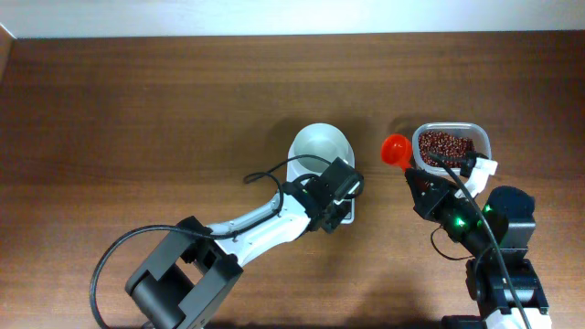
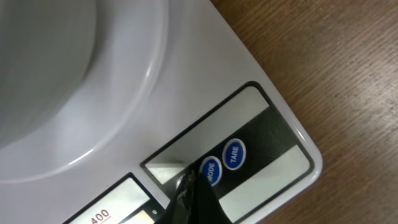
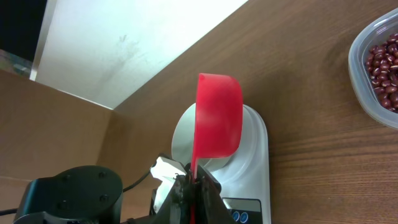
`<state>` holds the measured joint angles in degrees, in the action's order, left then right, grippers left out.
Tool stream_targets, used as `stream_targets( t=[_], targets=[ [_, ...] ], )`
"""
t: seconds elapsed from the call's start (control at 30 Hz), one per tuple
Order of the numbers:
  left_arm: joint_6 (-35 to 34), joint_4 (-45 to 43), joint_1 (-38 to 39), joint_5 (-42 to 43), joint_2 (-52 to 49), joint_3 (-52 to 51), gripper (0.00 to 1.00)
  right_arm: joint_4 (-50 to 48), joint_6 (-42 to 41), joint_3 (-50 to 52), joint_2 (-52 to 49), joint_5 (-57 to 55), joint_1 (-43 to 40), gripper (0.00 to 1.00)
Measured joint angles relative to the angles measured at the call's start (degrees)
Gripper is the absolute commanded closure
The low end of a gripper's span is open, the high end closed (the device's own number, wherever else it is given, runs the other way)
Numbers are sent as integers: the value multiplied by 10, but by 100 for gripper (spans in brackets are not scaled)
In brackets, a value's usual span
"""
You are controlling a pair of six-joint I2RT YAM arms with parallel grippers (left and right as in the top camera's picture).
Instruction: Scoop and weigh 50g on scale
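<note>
The white scale [image 1: 345, 212] stands at mid-table with its round white bowl [image 1: 320, 149] on top. My left gripper [image 2: 189, 184] is shut and empty, its tip down on the scale's black panel right beside the blue MODE button [image 2: 211, 172]; the TARE button [image 2: 234, 154] lies just past it. The dark red-brown beans [image 1: 445, 143] lie in a clear tub [image 1: 482, 139] to the right. Between tub and scale, my right gripper [image 3: 194, 186] is shut on the handle of a red scoop [image 3: 218, 118]. No beans show in the scoop [image 1: 395, 148] from overhead.
Brown wooden table [image 1: 137, 119] all around. A pale wall edge [image 1: 274, 18] runs along the table's far side. The left arm [image 1: 247, 228] reaches in from the front left. The right arm base [image 1: 498, 265] stands at the front right.
</note>
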<state>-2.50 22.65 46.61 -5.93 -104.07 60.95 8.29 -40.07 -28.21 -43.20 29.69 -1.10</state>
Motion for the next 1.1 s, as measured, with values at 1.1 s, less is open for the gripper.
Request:
stream_targets(
  t=[1.1],
  targets=[
    [27, 4, 0, -2, 0, 0, 100, 0, 0, 0, 0, 0, 0, 96]
  ],
)
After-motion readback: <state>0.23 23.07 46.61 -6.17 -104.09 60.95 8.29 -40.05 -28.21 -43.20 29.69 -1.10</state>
